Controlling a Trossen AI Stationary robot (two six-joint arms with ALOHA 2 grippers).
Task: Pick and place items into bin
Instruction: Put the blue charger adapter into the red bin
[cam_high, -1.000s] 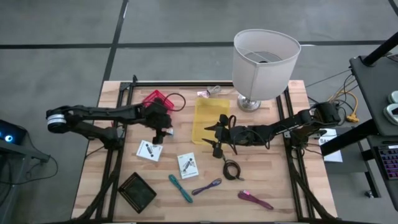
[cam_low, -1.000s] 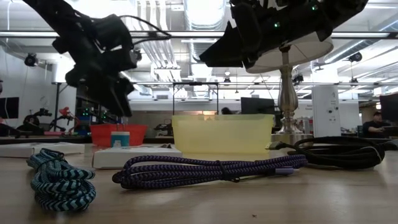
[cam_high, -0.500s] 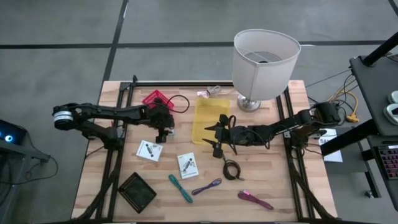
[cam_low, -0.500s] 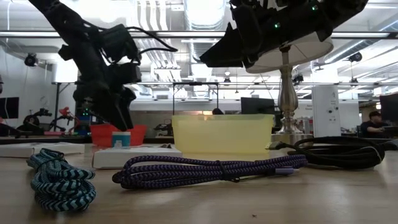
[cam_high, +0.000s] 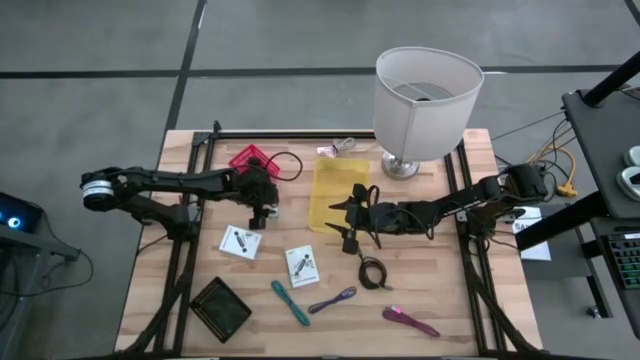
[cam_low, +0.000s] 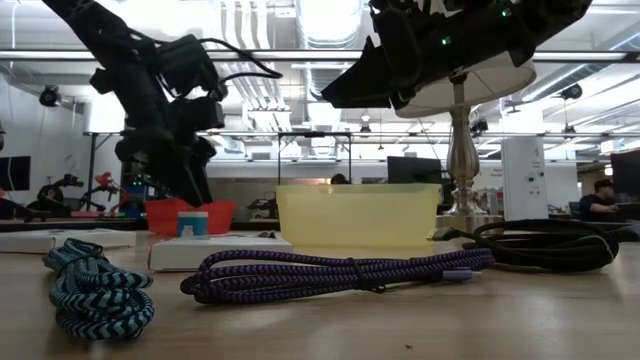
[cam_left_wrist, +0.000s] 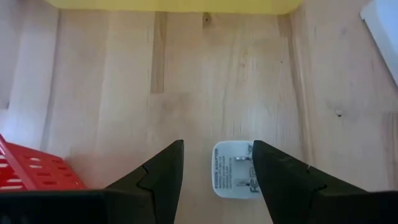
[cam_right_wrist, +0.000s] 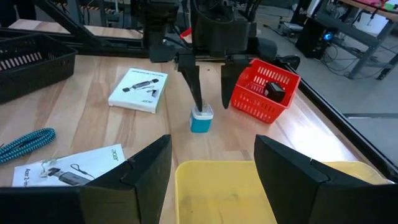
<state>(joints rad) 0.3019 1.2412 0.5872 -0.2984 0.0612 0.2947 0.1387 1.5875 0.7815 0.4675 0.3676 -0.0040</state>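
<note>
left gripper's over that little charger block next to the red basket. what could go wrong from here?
1. The left gripper is open astride the small white charger block, but the block sits nearer one finger, so closing may nudge or tip it instead of gripping.
2. The red basket stands close beside it; a finger might clip its wall.
3. The right gripper hovers at the yellow bin, crowding the drop path.

Only "acer" legible, on the white card (cam_right_wrist: 59, 166); print on the charger (cam_left_wrist: 232, 168) too small to read.
</note>
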